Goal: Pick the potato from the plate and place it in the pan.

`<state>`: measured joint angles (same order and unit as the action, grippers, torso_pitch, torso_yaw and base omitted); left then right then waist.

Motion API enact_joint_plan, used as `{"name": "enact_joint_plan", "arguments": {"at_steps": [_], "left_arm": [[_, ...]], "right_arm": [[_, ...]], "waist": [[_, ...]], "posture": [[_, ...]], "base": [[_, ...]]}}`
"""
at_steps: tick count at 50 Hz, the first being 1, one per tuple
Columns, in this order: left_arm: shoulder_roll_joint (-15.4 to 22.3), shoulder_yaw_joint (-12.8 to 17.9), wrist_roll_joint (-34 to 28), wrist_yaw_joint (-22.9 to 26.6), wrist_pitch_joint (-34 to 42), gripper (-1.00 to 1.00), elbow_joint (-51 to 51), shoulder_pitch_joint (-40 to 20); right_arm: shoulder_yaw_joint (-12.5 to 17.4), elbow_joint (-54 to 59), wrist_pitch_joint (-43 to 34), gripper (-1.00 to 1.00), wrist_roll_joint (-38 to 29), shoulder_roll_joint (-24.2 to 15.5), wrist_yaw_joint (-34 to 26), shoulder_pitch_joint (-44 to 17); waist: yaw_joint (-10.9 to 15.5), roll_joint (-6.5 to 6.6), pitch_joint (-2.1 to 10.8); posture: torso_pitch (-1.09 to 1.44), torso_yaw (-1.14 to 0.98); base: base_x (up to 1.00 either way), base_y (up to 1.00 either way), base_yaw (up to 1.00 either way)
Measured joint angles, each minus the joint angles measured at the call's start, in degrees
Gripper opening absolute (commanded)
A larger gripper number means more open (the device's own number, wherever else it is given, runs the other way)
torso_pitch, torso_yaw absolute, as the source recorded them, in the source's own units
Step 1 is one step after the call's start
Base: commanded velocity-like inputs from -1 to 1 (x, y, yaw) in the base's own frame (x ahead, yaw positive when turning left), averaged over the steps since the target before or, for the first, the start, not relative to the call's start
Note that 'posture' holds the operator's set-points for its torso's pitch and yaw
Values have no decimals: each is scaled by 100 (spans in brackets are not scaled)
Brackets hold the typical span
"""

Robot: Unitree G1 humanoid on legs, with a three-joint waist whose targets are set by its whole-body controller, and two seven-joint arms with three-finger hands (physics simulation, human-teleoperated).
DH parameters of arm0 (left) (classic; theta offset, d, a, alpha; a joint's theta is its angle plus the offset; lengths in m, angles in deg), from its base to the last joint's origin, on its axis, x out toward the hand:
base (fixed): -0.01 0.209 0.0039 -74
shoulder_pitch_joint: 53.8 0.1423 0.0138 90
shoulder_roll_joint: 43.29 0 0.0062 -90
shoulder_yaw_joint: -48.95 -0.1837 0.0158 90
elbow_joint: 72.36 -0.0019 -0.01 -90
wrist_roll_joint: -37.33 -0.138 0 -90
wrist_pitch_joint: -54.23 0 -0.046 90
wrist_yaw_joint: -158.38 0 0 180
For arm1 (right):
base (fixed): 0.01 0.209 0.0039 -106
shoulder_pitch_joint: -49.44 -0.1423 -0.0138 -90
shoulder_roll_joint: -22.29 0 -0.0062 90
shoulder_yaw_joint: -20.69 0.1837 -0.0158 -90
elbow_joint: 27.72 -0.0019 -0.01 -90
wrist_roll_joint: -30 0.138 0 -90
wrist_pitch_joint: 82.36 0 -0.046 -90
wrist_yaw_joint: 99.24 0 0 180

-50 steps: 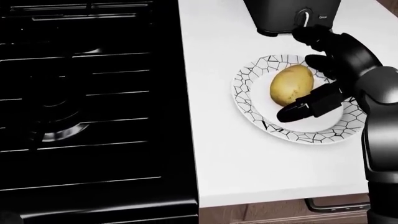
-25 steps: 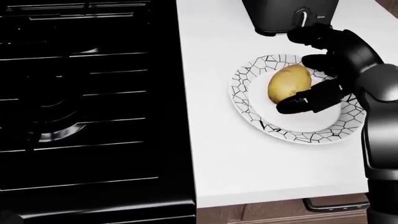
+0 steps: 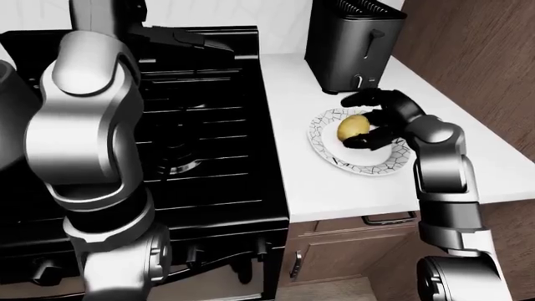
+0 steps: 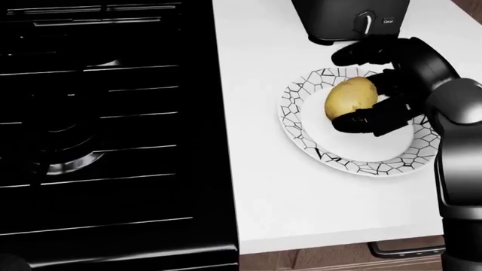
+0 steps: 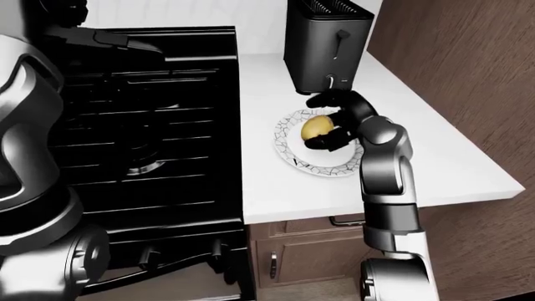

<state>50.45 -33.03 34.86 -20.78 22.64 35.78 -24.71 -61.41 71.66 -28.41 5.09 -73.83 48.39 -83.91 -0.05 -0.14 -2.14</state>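
Potato [image 4: 350, 100] on the patterned plate [image 4: 301, 132] sits within our right hand [image 4: 386, 84], which comes in from 3 o'clock of the head view. Our lower finger [image 4: 369, 121] curls under the potato at its 5 o'clock side and touches it, while the upper fingers [image 4: 360, 52] arch past its 12 o'clock end; the hand is cupped loosely about it, fingers still parted, not clamped round it, and the potato rests on the plate. Half a second ago the lower finger lay flatter and a little below the potato and the upper fingers stood further toward 3 o'clock; they have since drawn in around it, and the potato and plate have not moved. Beyond the plate, at 12 o'clock, stands the dark toaster [image 3: 351, 44] on the white counter [image 4: 264, 51], just apart from the plate's rim. At 9 o'clock of the counter lies the black stove [image 4: 105, 124]. In the left-eye view our left arm [image 3: 88, 138] rises over the stove; its hand is only partly in sight at the top edge, so we cannot tell its state.
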Motion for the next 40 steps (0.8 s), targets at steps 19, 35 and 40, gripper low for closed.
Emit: {"name": "enact_joint_plan", "arguments": {"at_steps": [19,35,40], "left_arm": [[-14,1,-23,0,13,100,13,4],[-25,-7,-47,23,1,100,-3,14],[-31,-17,-54,30,7,100,-8,7]], "right_arm": [[-8,-170,-161,-44,-19,10,-62,-17],[-39,-963,-692,-83,-63,-38,-330,-194],[-56,-1270,-868,-100,-89,-25,-439,-272]], "waist": [[3,8,-22],[8,12,-50],[11,14,-56]], "posture": [[0,0],[0,0],[0,0]], "base": [[0,0,0],[0,0,0],[0,0,0]]}}
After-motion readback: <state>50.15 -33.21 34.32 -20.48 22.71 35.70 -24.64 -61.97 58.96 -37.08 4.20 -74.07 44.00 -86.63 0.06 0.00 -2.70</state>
